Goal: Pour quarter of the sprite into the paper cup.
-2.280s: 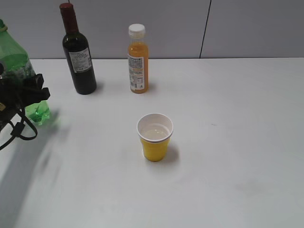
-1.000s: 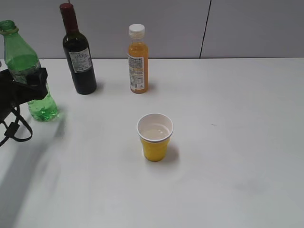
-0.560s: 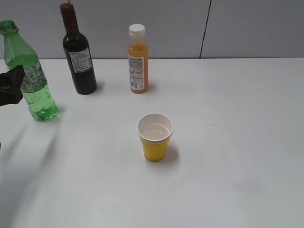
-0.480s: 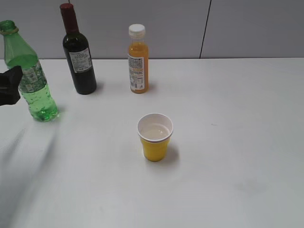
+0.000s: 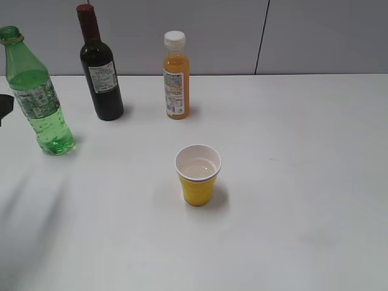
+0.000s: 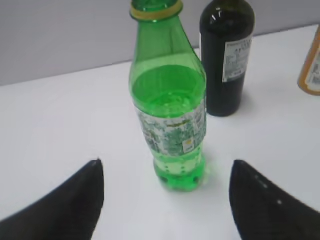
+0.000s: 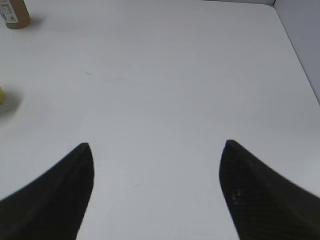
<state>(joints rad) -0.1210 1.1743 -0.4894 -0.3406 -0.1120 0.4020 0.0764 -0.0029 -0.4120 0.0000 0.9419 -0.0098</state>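
Observation:
The sprite (image 5: 36,97), a green uncapped bottle with a green-white label, stands upright at the table's far left; it also shows in the left wrist view (image 6: 170,110). The yellow paper cup (image 5: 197,176) stands mid-table with clear liquid inside. My left gripper (image 6: 167,172) is open and empty, drawn back from the sprite; only a dark tip (image 5: 5,106) shows at the exterior view's left edge. My right gripper (image 7: 156,150) is open and empty over bare table, out of the exterior view.
A dark wine bottle (image 5: 100,70) and a capped orange juice bottle (image 5: 176,79) stand at the back; the wine bottle also shows in the left wrist view (image 6: 227,55). A grey wall runs behind the white table (image 5: 291,151).
My left gripper set the sprite upright on the table, let go of it and drew back to the left, almost out of the exterior view. The cup has not moved.

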